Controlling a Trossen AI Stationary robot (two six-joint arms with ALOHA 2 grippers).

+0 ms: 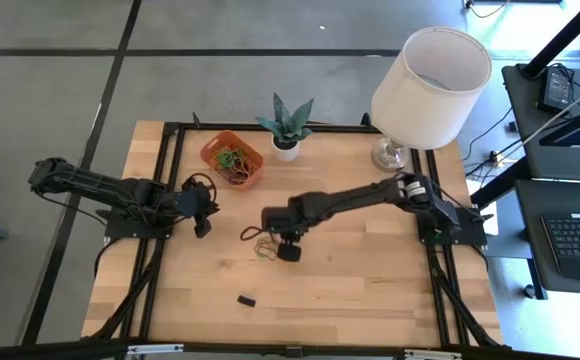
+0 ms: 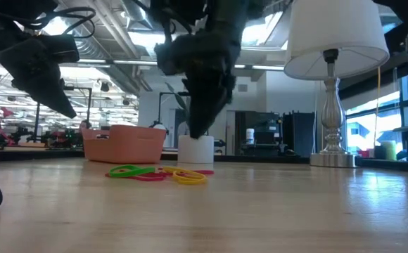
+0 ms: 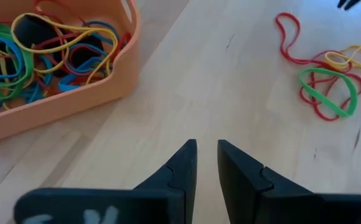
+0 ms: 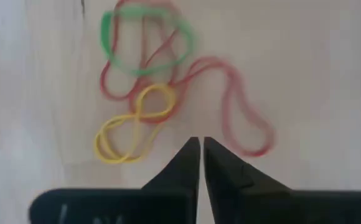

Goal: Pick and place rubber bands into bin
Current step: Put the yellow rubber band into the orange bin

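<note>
The right hand (image 4: 201,144) hung just above the loose rubber bands (image 4: 149,106) mid-bench, fingers nearly together and gripping nothing. It should part them, straddle one strand, then pinch. The bin (image 1: 233,157) sat near the far edge; the left hand (image 3: 206,149) waited beside it, slightly parted, empty.

A lab or workshop: exposed ceiling ducts (image 2: 112,49), equipment benches (image 2: 21,144) and taped concrete floor (image 1: 50,60).
</note>
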